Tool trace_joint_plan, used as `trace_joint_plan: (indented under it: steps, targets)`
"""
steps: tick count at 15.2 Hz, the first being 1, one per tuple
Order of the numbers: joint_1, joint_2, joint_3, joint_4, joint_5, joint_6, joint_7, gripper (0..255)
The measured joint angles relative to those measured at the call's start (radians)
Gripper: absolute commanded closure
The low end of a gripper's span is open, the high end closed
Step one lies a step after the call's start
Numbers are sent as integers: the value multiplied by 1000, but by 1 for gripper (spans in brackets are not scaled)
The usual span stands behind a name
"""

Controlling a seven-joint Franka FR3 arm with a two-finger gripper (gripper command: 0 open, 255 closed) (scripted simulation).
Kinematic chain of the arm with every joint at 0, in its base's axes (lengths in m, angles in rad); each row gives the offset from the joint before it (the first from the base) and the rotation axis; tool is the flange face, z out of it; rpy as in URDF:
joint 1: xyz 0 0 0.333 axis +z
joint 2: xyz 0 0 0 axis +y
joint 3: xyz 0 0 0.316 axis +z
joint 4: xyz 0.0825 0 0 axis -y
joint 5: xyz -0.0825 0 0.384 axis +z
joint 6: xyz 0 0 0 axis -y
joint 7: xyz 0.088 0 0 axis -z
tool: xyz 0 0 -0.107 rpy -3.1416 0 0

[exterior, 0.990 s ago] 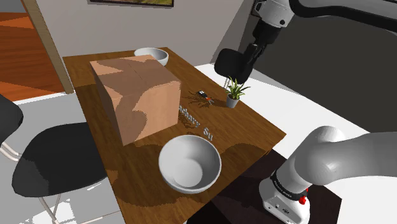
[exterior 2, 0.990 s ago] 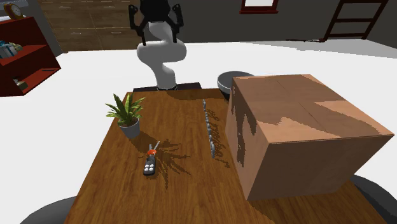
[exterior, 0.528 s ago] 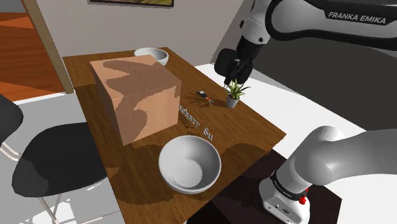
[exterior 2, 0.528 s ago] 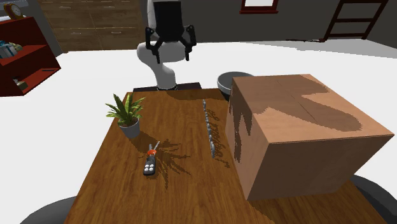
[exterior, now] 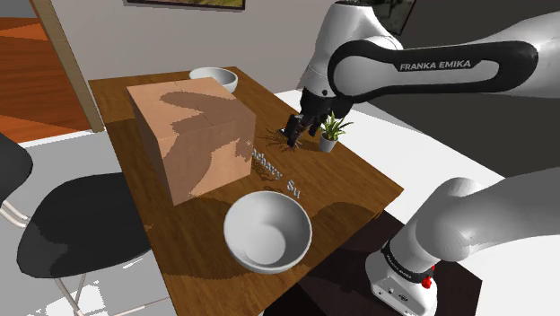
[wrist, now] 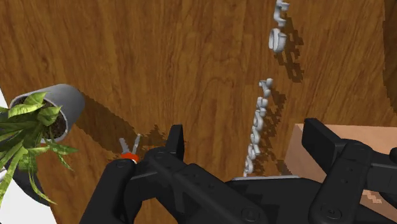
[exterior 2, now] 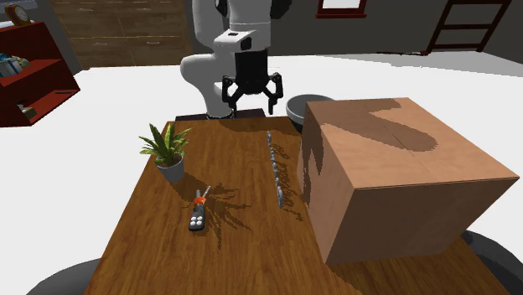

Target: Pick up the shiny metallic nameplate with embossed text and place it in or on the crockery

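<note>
The nameplate (exterior: 275, 172) is a row of silver raised letters lying flat on the wooden table (exterior: 359, 175), beside a big cardboard box (exterior: 193, 135). It also shows as the letter row (exterior 2: 277, 172) and the letter row (wrist: 257, 127) in the other views. A white bowl (exterior: 267, 231) stands near the table's front edge, close to one end of the letters, and shows grey as the bowl (exterior 2: 305, 106) opposite. My gripper (exterior: 294, 133) hangs open above the table and holds nothing. The gripper (exterior 2: 251, 99) is over the bowl end of the letters, and the gripper (wrist: 248, 133) looks down on them.
A potted plant (exterior: 330, 133) stands by the table's edge, the plant (exterior 2: 168, 149) left of the letters. A small black and orange tool (exterior 2: 198, 214) lies near it. A second bowl (exterior: 214, 79) sits behind the box. A black chair (exterior: 81, 233) stands beside the table.
The arm has swung down and over the table. The open gripper has dropped from high above the far side to just above the letters and the plant.
</note>
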Motion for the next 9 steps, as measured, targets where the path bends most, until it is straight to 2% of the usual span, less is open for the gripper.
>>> trace_joint_plan:
  steps: [6, 9]
  targets:
    - [-7, 185, 101, 5, 0, 152, 164, 0]
    - [-11, 239, 122, -3, -7, 206, 203, 0]
